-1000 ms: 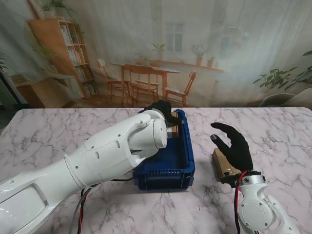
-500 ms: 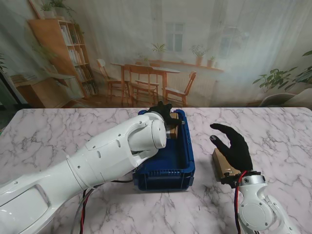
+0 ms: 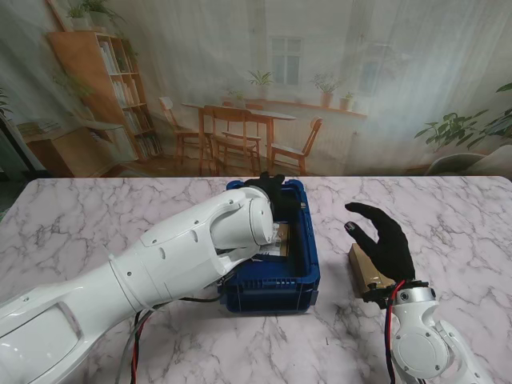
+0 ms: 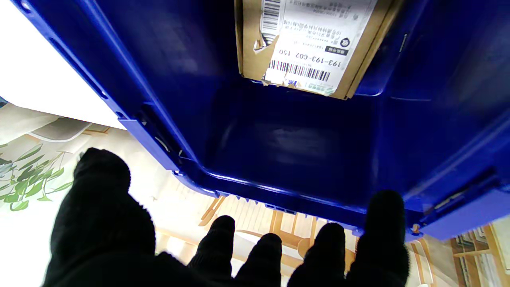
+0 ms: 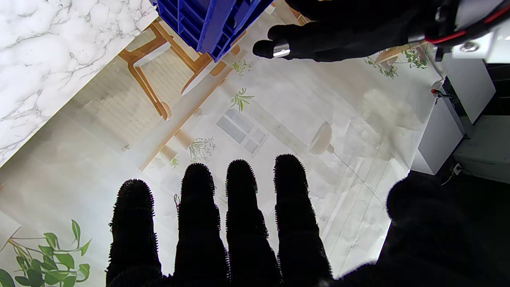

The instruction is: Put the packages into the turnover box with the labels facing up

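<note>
A package [image 4: 306, 44] lies flat on the floor of the blue box [image 3: 308, 264], its white barcode label turned up; in the stand's view only a corner of it [image 3: 278, 238] shows past the left forearm. The rest of the box floor seen from the left wrist is bare blue plastic.

The left robot hand [image 3: 268, 186] hangs over the far end of the box, released, its black-gloved fingers [image 4: 380, 235] spread apart with nothing between them; they reach past the far rim. The bulky white left arm [image 3: 176, 256] slants across the box from the near left and hides most of its left wall and interior from the stand's camera.

A second package [image 3: 364, 268], brown, rests on the marble counter [image 3: 80, 224] to the right of the box, apart from it. The right robot hand [image 3: 388, 240] is raised over that package with the palm toward the box, fingers [image 5: 243, 207] straight and side by side, thumb out, grasping nothing; it covers the package's right part, so whether a label shows there cannot be told.

Behind the counter hangs a printed backdrop [image 3: 320, 72] of a room with chairs, shelves and plants.
</note>
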